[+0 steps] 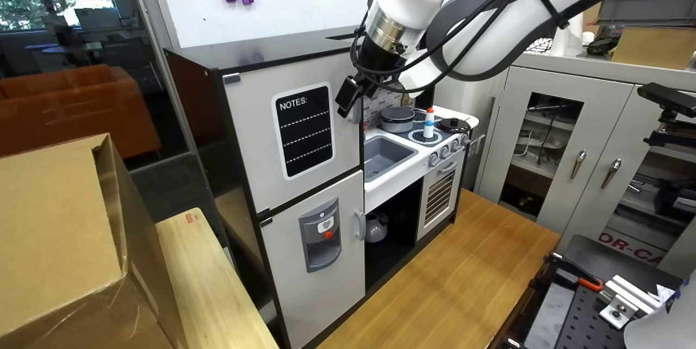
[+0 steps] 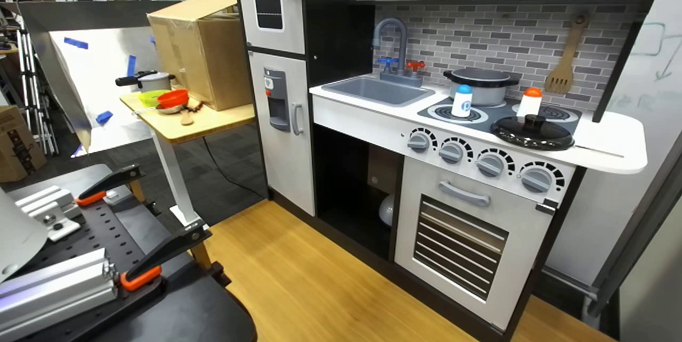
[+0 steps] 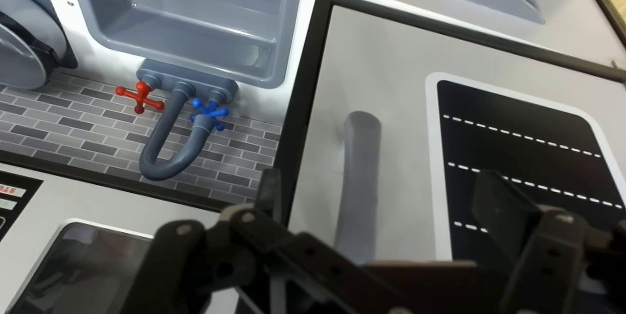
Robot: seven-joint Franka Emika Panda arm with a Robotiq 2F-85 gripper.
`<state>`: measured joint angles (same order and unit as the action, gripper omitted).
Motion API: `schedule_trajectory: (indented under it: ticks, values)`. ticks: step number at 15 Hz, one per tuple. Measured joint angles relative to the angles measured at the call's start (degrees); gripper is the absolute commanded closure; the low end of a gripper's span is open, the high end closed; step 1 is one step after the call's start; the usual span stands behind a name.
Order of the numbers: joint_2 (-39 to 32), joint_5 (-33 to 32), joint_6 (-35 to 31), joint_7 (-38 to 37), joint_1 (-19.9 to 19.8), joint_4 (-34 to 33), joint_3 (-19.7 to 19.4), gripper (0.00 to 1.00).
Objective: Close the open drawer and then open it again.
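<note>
Whiteboard (image 1: 283, 6) behind drawer (image 1: 303, 132) (handle (image 3: 361, 184) part-hidden)

Before me, a wooden surface (image 1: 457, 262) is carrying the toy kitchen (image 2: 351, 121). On its stovetop (image 2: 498, 112) I am seeing a grey pot (image 2: 482, 87), a blue-capped shaker (image 2: 462, 105), an orange-capped shaker (image 2: 529, 103) and a black lid (image 2: 533, 134) resting, the orange-capped one standing just beside the lid. Beside the kitchen, a pale wooden table (image 2: 216, 120) is bearing a cardboard box (image 2: 205, 59), a lime-green bowl (image 2: 150, 99) and a red bowl (image 2: 173, 99). Near me, a black bench (image 2: 197, 310) is supporting a perforated plate (image 2: 101, 238), where aluminium profiles (image 2: 58, 286) are lying.
</note>
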<state>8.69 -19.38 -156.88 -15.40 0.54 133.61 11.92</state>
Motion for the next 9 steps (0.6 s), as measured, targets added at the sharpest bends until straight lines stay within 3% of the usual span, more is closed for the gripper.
schedule_trajectory:
  ticks: [8, 9]
  values:
    - [-0.1, -3.9, 0.0, -2.4, 0.0, -0.5, 0.0, 0.01]
    - [-0.2, -4.9, 0.1, -3.6, 0.0, -0.5, 0.0, 0.15]
